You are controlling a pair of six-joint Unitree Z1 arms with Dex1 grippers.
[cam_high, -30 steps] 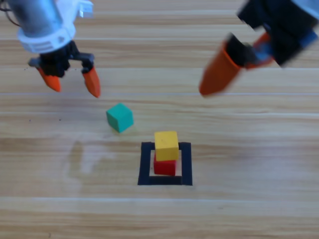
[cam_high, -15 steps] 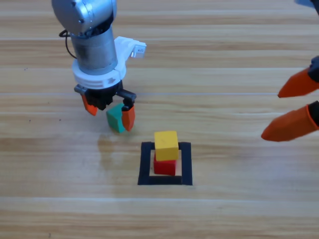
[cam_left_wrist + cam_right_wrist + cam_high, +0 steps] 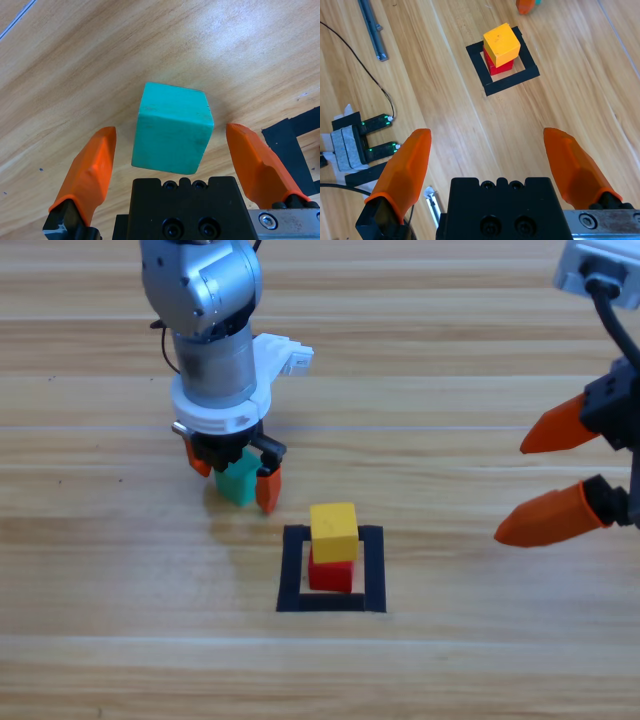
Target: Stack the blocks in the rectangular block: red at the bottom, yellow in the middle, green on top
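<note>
The left gripper has been lowered around the green cube, jaws open, not yet closed. Yellow is seen on red inside the rectangular block, mid-desk. The right gripper is withdrawn, open, to the right edge.

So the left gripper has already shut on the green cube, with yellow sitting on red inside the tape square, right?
Not quite. The left gripper is open around the green cube: the left wrist view shows gaps on both sides. Yellow does sit on red inside the tape square.
</note>
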